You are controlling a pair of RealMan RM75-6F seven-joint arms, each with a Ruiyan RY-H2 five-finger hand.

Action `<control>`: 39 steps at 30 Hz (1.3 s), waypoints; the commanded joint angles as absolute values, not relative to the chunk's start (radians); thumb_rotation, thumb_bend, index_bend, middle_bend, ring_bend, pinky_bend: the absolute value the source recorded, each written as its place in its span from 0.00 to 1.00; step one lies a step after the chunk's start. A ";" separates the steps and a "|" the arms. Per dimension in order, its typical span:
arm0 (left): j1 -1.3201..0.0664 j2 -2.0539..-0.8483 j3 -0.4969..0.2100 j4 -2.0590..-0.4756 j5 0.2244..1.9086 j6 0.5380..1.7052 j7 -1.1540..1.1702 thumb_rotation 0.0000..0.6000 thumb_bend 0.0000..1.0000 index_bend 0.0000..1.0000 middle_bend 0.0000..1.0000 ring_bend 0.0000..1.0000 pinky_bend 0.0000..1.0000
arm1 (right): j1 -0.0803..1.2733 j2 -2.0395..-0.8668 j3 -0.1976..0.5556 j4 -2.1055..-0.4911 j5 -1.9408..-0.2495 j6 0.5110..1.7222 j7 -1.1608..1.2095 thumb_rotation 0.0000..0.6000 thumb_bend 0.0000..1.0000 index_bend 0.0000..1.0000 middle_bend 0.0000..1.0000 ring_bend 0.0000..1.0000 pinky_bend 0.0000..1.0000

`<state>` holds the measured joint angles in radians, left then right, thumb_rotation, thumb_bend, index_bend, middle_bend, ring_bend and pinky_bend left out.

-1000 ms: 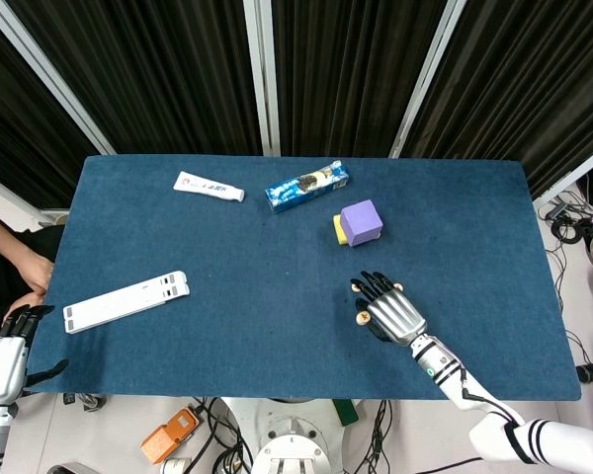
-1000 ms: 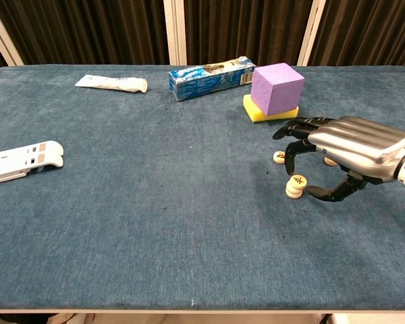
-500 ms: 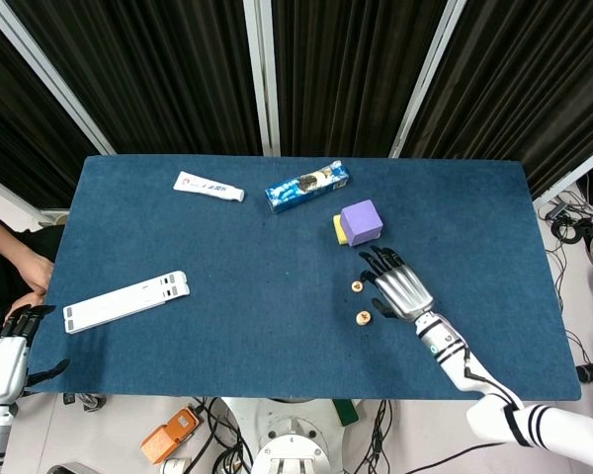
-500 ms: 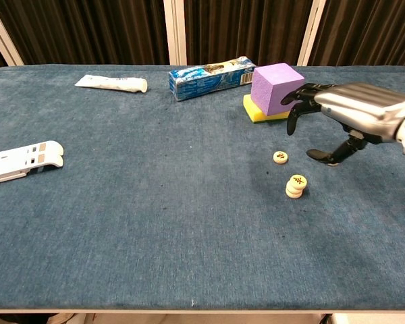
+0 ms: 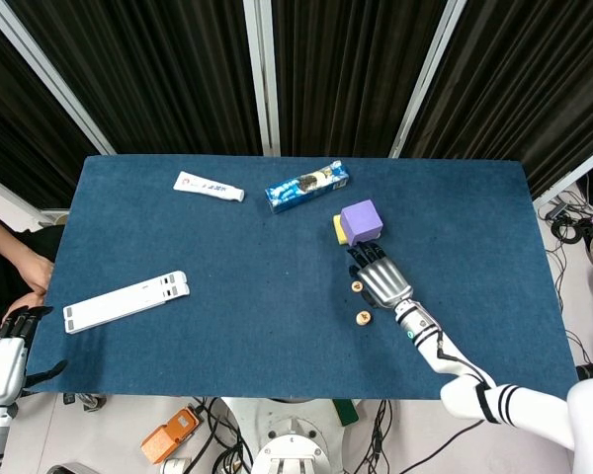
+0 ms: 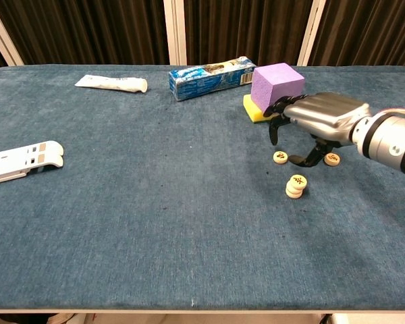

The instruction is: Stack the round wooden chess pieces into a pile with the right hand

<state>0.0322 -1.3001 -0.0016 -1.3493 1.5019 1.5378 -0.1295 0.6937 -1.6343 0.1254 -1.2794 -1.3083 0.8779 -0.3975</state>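
Note:
A small stack of round wooden chess pieces (image 6: pixel 296 186) stands on the blue table (image 6: pixel 155 202); the head view shows the stack (image 5: pixel 364 318) too. One loose piece (image 6: pixel 280 156) lies just beyond it, and another loose piece (image 6: pixel 332 159) lies to its right. My right hand (image 6: pixel 317 121) hovers over the first loose piece (image 5: pixel 357 286), fingers curved downward and apart, thumb low beside the piece, holding nothing. In the head view the right hand (image 5: pixel 381 279) sits between the purple cube and the stack. My left hand (image 5: pixel 2 360) rests off the table's near left corner, fingers spread.
A purple cube (image 6: pixel 277 86) sits on a yellow sponge (image 6: pixel 255 112) right behind the right hand. Farther back lie a blue box (image 6: pixel 211 77) and a white tube (image 6: pixel 111 83). A white folding stand (image 6: pixel 21 160) lies at the left.
My right hand left the stack, lifted toward the purple cube, then came down leftward over the loose piece. The stack stays standing. The left hand is still.

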 commanded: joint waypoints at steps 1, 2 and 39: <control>0.033 -1.301 -0.001 -1.346 1.500 1.537 -0.132 1.00 0.01 0.19 0.18 0.12 0.00 | 0.696 -1.640 0.122 -1.273 -1.303 0.876 -0.399 1.00 0.49 0.47 0.17 0.09 0.14; 0.033 -1.302 -0.001 -1.344 1.500 1.536 -0.133 1.00 0.01 0.19 0.18 0.12 0.00 | 0.696 -1.641 0.121 -1.271 -1.301 0.876 -0.400 1.00 0.49 0.47 0.17 0.09 0.14; 0.031 -1.313 -0.004 -1.326 1.508 1.538 -0.151 1.00 0.01 0.19 0.18 0.12 0.00 | 0.614 -1.429 -0.003 -1.537 -1.491 1.052 -0.339 1.00 0.50 0.54 0.18 0.09 0.14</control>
